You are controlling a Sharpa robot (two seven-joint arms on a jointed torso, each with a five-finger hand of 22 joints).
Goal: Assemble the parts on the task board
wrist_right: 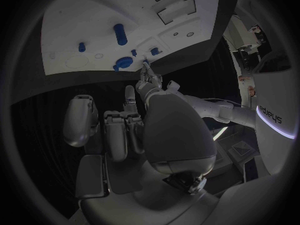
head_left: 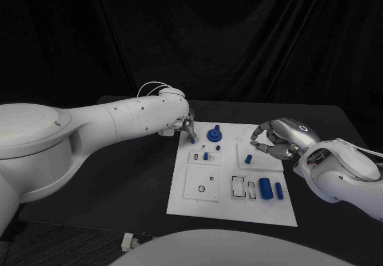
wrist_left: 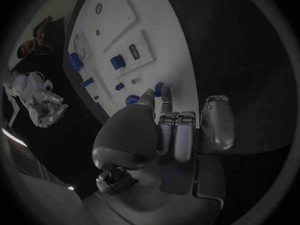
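A black table [head_left: 119,183] stands before a dark curtain and carries the white task board [head_left: 231,213] at its middle.

Head view: The left arm [head_left: 104,124] reaches across the table to the board's far left corner. The left hand [head_left: 187,126] points downward there, with a fingertip touching a small blue part [head_left: 194,141] at the board's edge. A blue knob-shaped part [head_left: 214,134] stands just beside it. A short blue peg [head_left: 206,156] sits in a raised square plate, and another blue peg [head_left: 248,159] stands nearer the board's right side. Two blue cylinders [head_left: 271,189] lie side by side near the board's right edge, beside rectangular slots. The right hand [head_left: 275,138] hovers over the board's far right corner with its fingers curled inward; nothing is visible within them.

Left wrist view: The left hand [wrist_left: 165,130] has most fingers folded against the palm, while one extended finger and the thumb close on the small blue part [wrist_left: 159,89] at the edge of the board [wrist_left: 156,50]. The knob-shaped part [wrist_left: 132,100] lies near the fingertip. The right hand [wrist_left: 40,105] appears well apart, beyond the board.

Right wrist view: The right hand [wrist_right: 134,125] has its fingers curled toward the palm, holding nothing, above the board [wrist_right: 69,15]. The knob-shaped part [wrist_right: 124,63] and a peg [wrist_right: 120,33] stand on the board beyond it.
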